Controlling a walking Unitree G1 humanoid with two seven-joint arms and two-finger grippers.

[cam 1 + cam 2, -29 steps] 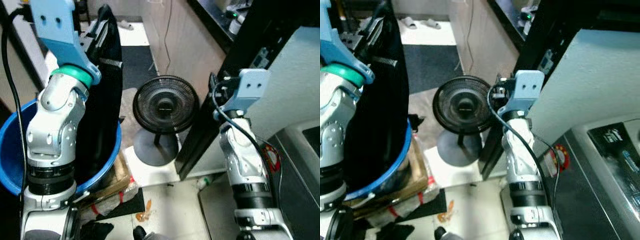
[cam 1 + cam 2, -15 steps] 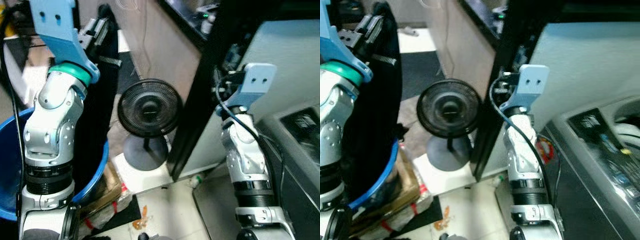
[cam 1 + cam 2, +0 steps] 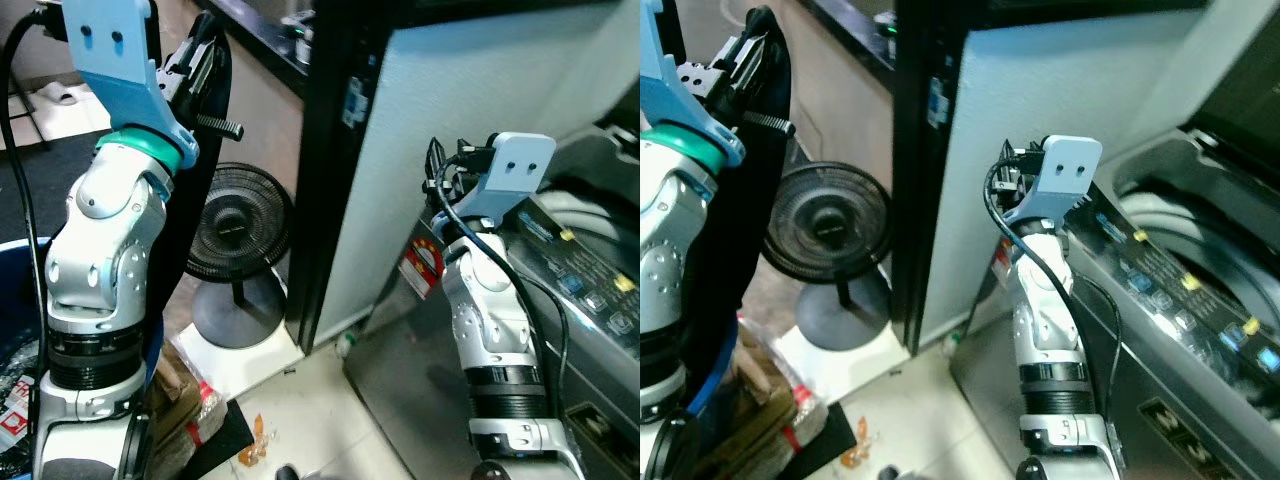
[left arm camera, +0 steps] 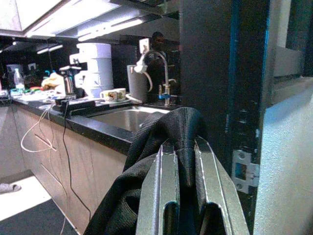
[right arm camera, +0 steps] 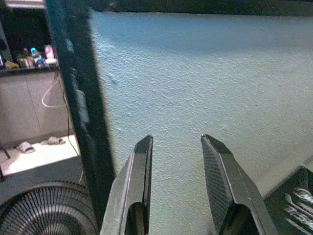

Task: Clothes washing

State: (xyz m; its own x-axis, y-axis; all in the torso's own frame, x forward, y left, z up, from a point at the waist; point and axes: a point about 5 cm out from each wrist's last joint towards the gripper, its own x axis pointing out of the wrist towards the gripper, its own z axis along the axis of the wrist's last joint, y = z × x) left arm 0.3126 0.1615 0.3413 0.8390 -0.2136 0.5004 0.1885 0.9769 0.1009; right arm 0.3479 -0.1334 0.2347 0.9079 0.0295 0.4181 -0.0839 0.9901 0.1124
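View has swung toward the washing machine (image 3: 1200, 290); left end effector (image 4: 180, 161) pinches ribbed black garment (image 4: 146, 171).

Our left gripper (image 3: 745, 62) holds up a black cloth (image 3: 730, 210). We see a round fan (image 3: 825, 225) and a washing machine (image 3: 1185, 290).

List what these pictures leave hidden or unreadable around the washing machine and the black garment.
- Washing machine drum: cut by the right eye view's edge; contents unseen.
- Panel labels: too small to read.
- Black garment, clamped in the left gripper: lower end hidden behind the left arm.
- Red sticker: partly behind the right arm.
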